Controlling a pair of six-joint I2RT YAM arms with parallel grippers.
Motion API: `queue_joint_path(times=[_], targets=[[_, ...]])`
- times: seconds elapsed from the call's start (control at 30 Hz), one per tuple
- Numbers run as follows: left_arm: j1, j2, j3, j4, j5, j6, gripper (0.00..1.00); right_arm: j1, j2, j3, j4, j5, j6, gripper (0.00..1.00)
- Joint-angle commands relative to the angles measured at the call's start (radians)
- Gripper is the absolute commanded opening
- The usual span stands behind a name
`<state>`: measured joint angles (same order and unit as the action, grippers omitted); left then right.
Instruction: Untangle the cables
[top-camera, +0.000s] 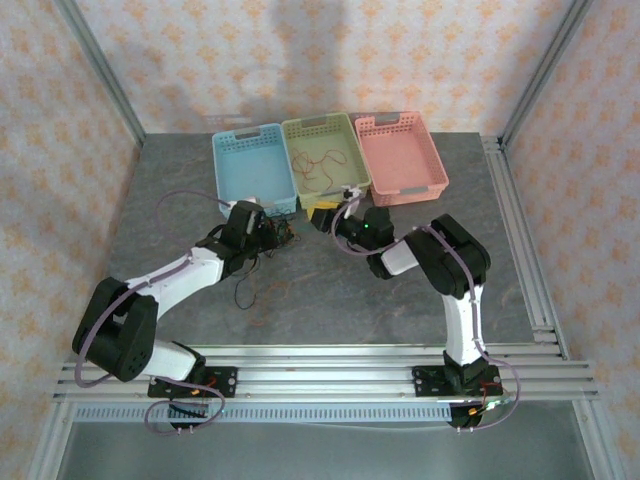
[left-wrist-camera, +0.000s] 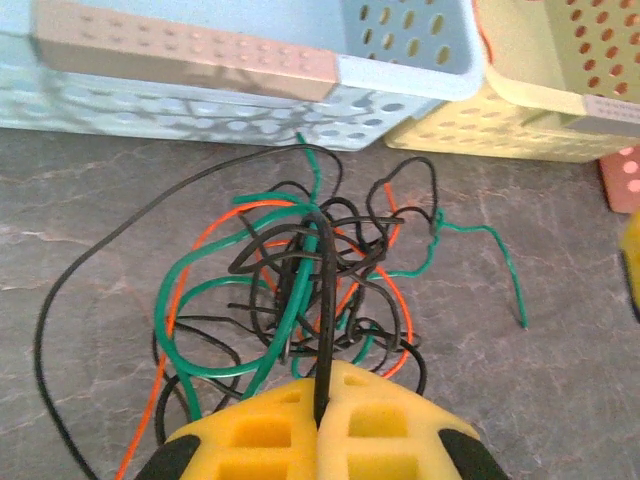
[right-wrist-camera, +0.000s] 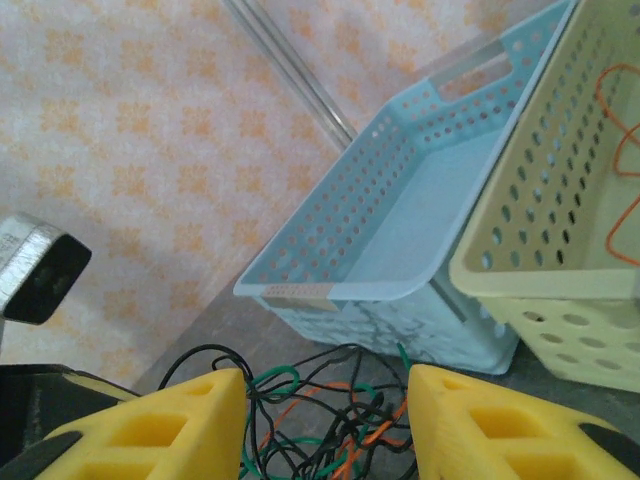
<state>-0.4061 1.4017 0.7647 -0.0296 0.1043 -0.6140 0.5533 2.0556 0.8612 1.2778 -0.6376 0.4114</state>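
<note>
On the grey counter (top-camera: 330, 300): two arms, three baskets, one knot of cables (top-camera: 272, 240).

Knot flat on the counter, left of centre, just near of the blue basket (top-camera: 221, 170). Black, green and red-orange wires looped through one another; number of separate wires in it impossible to tell. One black loop trailing out toward the near side. One green end poking out to the right, as seen from the left wrist.

Left end effector (left-wrist-camera: 321, 392): clenched, two yellow pads pressed together on one black strand (left-wrist-camera: 325, 300) at the knot's near edge. From above, at the left side of the knot.

Right end effector (right-wrist-camera: 325, 395): released, two yellow fingers standing apart, nothing gripped between them. Wires of the knot visible beyond the gap, lower down. From above, to the right of the knot and just near of the green basket (top-camera: 320, 123); contact with the wires impossible to tell.

Three baskets in one row at the far side, side by side and touching: blue at left, green in the middle, pink basket (top-camera: 441, 172) at right. One red-orange strand (top-camera: 311, 160) loose inside the green basket, squiggled across its floor, well apart from the knot.
</note>
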Motion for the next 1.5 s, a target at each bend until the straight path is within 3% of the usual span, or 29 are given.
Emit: queue_joint_path(times=[0.0, 0.3, 0.63, 1.13, 1.47], targets=[[-0.031, -0.035, -0.001, 0.049, -0.003, 0.048, 0.00, 0.020, -0.013, 0.042, -0.111, -0.032, -0.033, 0.46], [-0.063, -0.047, 0.000, 0.059, -0.007, 0.074, 0.00, 0.022, -0.001, 0.088, -0.230, -0.029, -0.033, 0.46], [-0.067, -0.044, 0.005, 0.056, -0.006, 0.074, 0.00, 0.028, 0.024, 0.126, -0.266, -0.083, -0.019, 0.43], [-0.071, -0.046, 0.006, 0.062, -0.005, 0.074, 0.00, 0.039, 0.028, 0.153, -0.355, -0.067, -0.053, 0.44], [-0.074, -0.046, 0.004, 0.061, -0.003, 0.074, 0.00, 0.042, 0.024, 0.156, -0.382, -0.054, -0.074, 0.26]])
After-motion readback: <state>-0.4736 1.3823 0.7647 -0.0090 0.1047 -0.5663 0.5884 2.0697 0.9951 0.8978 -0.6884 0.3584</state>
